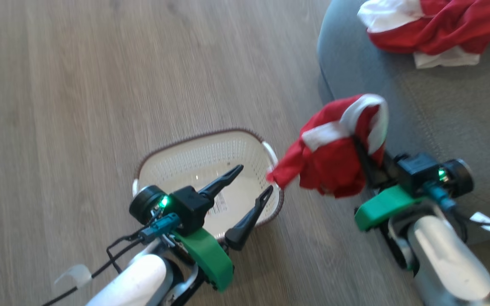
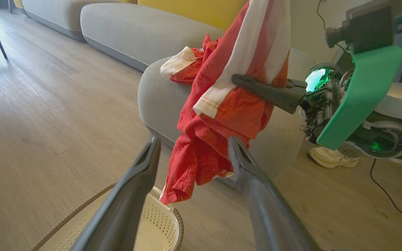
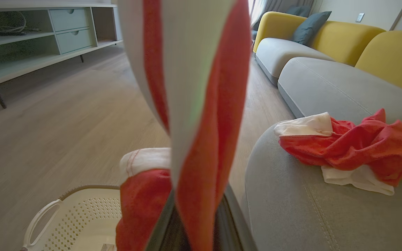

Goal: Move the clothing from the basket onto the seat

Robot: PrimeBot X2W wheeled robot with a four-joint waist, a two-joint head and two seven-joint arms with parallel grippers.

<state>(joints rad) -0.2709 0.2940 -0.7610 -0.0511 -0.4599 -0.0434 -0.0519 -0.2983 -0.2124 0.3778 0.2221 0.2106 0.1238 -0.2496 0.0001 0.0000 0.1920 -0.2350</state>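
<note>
Clothing point(image 1: 334, 161) in bright red with white trim bands is pinched by the right gripper point(image 1: 360, 146), whose fingers are pressed together on a bunched fold of the cloth. This garment is held clear of the floor point(image 1: 100, 85), between the basket point(image 1: 194, 161) and the rounded corner of the seat point(image 1: 440, 119). Its upper part is draped over the fingers and the rest hangs down in loose folds. In the left wrist view its lowest fold is seen close to the basket's brown rim; whether the two touch cannot be told.

A second red garment point(image 1: 436, 29), also with white trim, is laid crumpled on top of the seat, well back from the corner and apart from the held piece.

The left gripper point(image 1: 255, 178) is seen above the basket with its fingers spread wide and nothing between them. The basket is set on the wooden floor just beside the seat's corner. Its perforated cream walls are exposed, a white side handle is turned toward the seat, and a printed label point(image 1: 219, 206) is seen on its bottom.

A pale shoe point(image 2: 330, 157) is seen on the floor beyond the right arm. Yellow sofa backs point(image 3: 389, 55) are seen behind the grey cushions, and a low shelf unit point(image 3: 47, 31) stands across the room.
</note>
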